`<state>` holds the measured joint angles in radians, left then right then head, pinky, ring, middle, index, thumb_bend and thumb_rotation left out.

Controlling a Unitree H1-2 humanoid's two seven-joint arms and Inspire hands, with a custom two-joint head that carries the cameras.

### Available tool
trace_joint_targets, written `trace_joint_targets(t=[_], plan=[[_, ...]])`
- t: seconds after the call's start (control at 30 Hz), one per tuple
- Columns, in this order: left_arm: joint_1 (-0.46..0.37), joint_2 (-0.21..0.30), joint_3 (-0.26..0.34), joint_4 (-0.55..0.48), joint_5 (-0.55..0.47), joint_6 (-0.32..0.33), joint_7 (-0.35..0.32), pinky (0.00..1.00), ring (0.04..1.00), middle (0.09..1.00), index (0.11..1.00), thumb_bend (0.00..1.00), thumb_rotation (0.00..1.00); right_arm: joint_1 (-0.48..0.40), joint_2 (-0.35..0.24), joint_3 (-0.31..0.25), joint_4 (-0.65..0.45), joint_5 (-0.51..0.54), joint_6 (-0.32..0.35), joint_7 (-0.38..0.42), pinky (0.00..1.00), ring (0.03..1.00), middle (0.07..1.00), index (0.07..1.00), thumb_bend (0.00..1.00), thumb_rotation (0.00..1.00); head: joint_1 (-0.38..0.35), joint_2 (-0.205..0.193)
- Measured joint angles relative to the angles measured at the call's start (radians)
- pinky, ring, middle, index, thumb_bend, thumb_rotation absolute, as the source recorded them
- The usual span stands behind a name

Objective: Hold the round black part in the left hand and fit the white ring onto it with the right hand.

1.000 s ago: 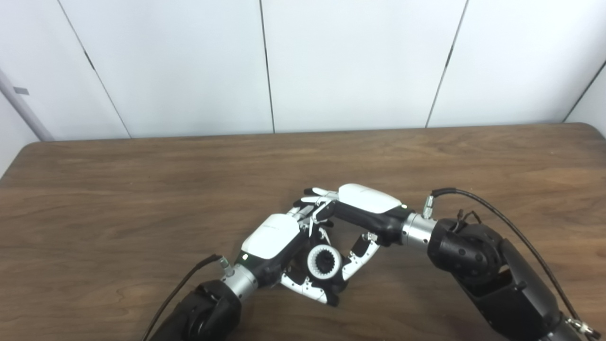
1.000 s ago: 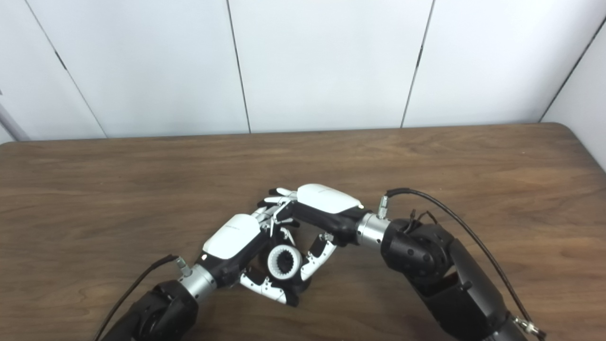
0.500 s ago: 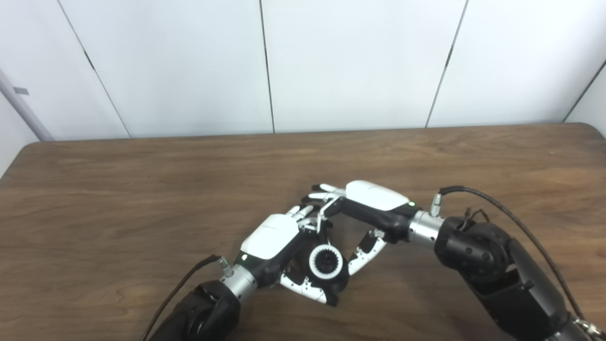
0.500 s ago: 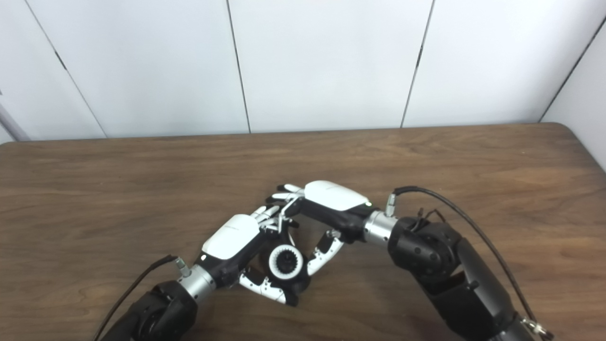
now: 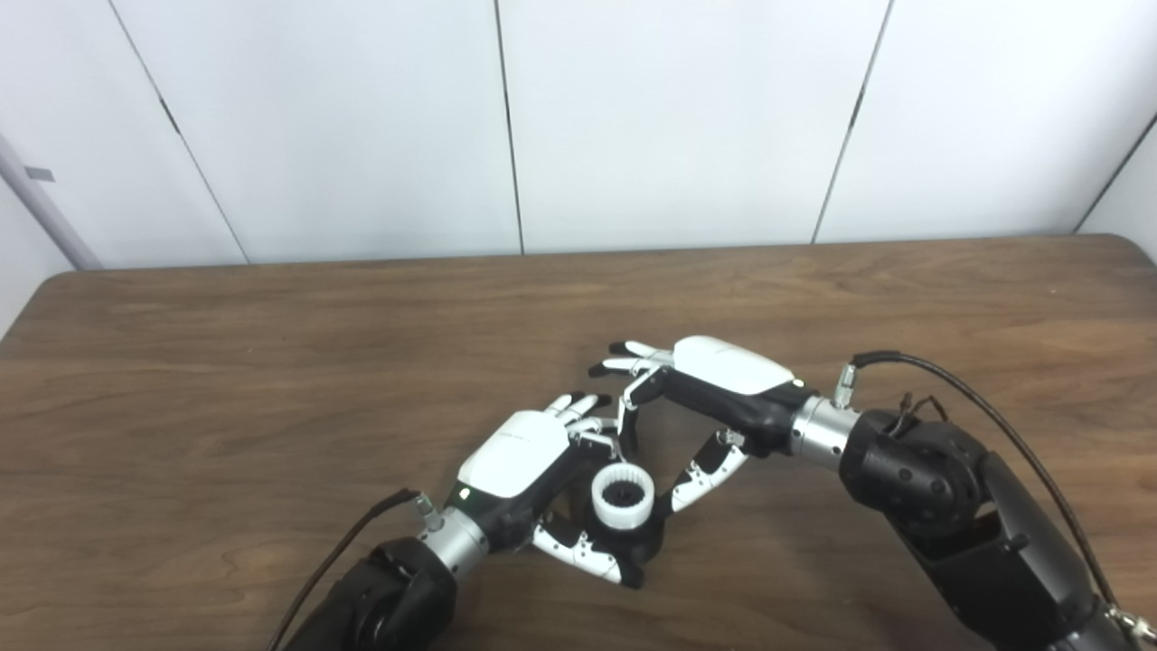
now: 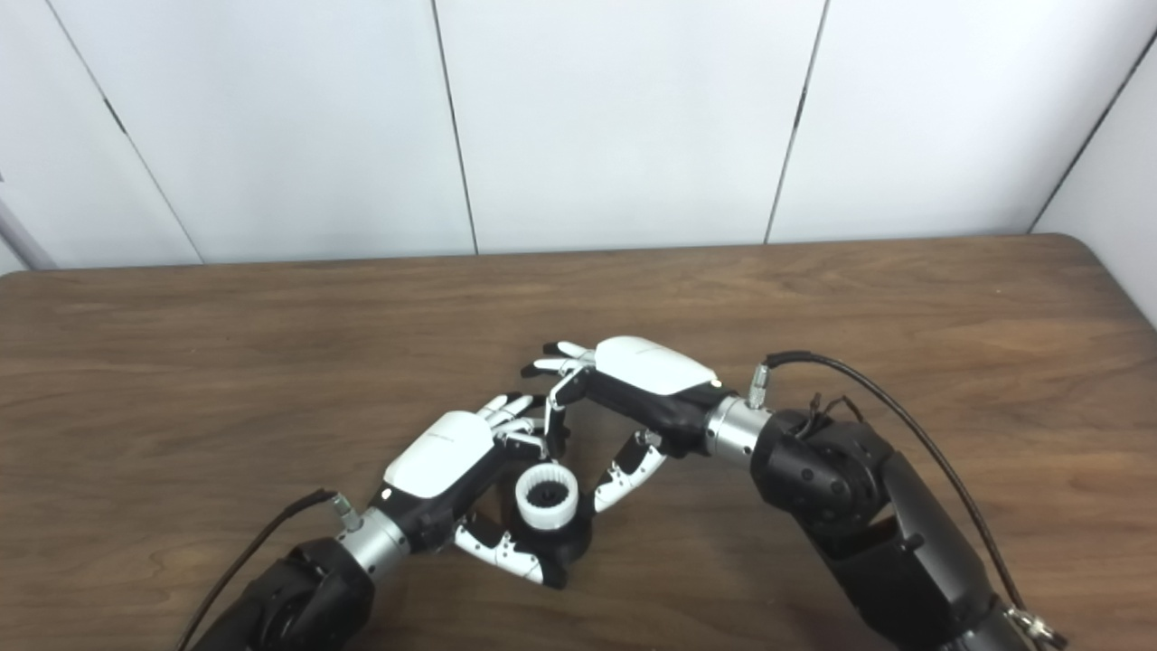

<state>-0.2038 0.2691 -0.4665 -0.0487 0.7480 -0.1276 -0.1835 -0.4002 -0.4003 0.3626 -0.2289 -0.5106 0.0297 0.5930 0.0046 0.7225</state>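
So, quick status for you. Left hand (image 5: 524, 461) is clamped on the round black part (image 5: 633, 541), fingers curled round its far side and thumb wrapped under the near side, which cradles it low, at or just over the tabletop (image 5: 226, 380), towards the near edge and roughly mid-width. You want it held like that: the open face tilts up towards the cameras and the right arm, so there's a clear target and the part can't spin or slide under a push.

White ring (image 5: 623, 495) sits on top of the black part, toothed bore facing up, dark hub visible through the middle. Looks seated or close to it, but can't tell from this angle whether it's fully home or just resting on the rim.

Right hand (image 5: 700, 402) is still at the ring: index finger curled down behind it, thumb tip against the ring's right side. Its other fingertips sit above and behind the left hand's fingers, close but apart, prob. to leave room w/o knocking the stack.

My read: fit is basically done, pending a seat check. If you press again, go straight down on the ring's top face; an off-centre push could cock it in the bore.
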Motion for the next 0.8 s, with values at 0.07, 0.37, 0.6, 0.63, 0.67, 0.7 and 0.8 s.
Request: trace_joint_targets(t=[0.07, 0.37, 0.6, 0.63, 0.67, 0.7, 0.8], plan=[[0.001, 0.0, 0.0, -0.001, 0.0, 0.0, 0.0, 1.0, 0.975, 0.844, 0.479, 0.52, 0.05, 0.001, 0.0, 0.0, 0.0, -0.002, 0.0, -0.001, 0.95, 1.0, 0.921, 0.475, 0.52, 0.13, 0.0, 0.0], [0.001, 0.0, 0.0, -0.001, 0.0, 0.0, 0.0, 1.0, 0.974, 0.842, 0.479, 0.52, 0.05, 0.002, 0.001, 0.0, 0.001, 0.001, 0.002, -0.002, 0.98, 1.0, 0.94, 0.477, 0.52, 0.13, 0.003, -0.003], [0.001, 0.0, 0.001, 0.0, 0.0, -0.001, 0.0, 1.0, 0.973, 0.843, 0.479, 0.52, 0.05, -0.007, -0.017, 0.001, -0.019, 0.03, 0.091, 0.088, 1.0, 1.0, 1.0, 0.643, 0.95, 0.16, 0.003, -0.008], [0.001, 0.0, 0.001, 0.0, 0.0, -0.002, 0.0, 1.0, 0.974, 0.844, 0.479, 0.52, 0.05, -0.01, -0.03, 0.002, -0.026, 0.035, 0.102, 0.108, 1.0, 1.0, 1.0, 0.688, 0.98, 0.18, 0.002, -0.006], [0.001, 0.0, 0.001, 0.0, -0.001, -0.003, 0.0, 1.0, 0.974, 0.845, 0.479, 0.52, 0.05, -0.013, -0.042, 0.003, -0.034, 0.039, 0.116, 0.127, 1.0, 1.0, 1.0, 0.728, 0.99, 0.21, 0.0, -0.008], [0.001, 0.0, 0.001, 0.001, -0.001, -0.003, 0.0, 1.0, 0.975, 0.845, 0.479, 0.52, 0.05, -0.016, -0.054, 0.003, -0.041, 0.04, 0.133, 0.144, 1.0, 1.0, 1.0, 0.773, 1.0, 0.25, 0.002, -0.008], [0.001, 0.0, 0.002, 0.001, -0.002, -0.004, 0.0, 1.0, 0.975, 0.846, 0.479, 0.52, 0.05, -0.025, -0.091, 0.005, -0.046, 0.043, 0.173, 0.188, 1.0, 1.0, 1.0, 0.877, 1.0, 0.35, 0.002, -0.011]])
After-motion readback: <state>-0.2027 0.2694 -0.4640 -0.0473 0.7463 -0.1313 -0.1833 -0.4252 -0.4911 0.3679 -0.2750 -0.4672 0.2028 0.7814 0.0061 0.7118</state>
